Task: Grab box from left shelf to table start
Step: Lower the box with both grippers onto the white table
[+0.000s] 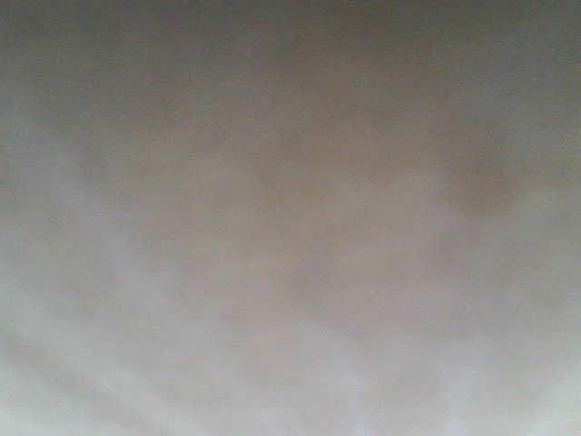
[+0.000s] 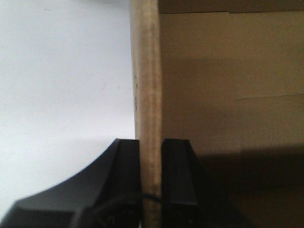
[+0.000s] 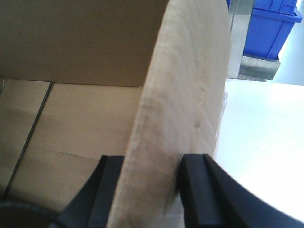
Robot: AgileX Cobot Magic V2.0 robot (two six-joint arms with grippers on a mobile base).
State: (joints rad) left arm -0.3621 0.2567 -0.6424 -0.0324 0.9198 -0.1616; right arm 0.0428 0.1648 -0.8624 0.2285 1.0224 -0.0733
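Observation:
The box is open brown cardboard; each wrist view looks down into it. In the left wrist view my left gripper (image 2: pixel 151 178) is shut on the box's upright left wall (image 2: pixel 147 85), one black finger (image 2: pixel 126 180) outside and one inside. The box's floor (image 2: pixel 228 95) lies to the right. In the right wrist view my right gripper (image 3: pixel 152 190) is shut on the box's right wall (image 3: pixel 185 95), with the box's inside (image 3: pixel 80 114) to the left. The front view is a grey-brown blur, filled by something very close. The left shelf's rail and rollers are not in view.
A white table surface (image 2: pixel 61 85) lies outside the box's left wall, and it also shows in the right wrist view (image 3: pixel 266 142) outside the right wall. A blue plastic bin (image 3: pixel 270 28) on a metal frame stands beyond the table at the upper right.

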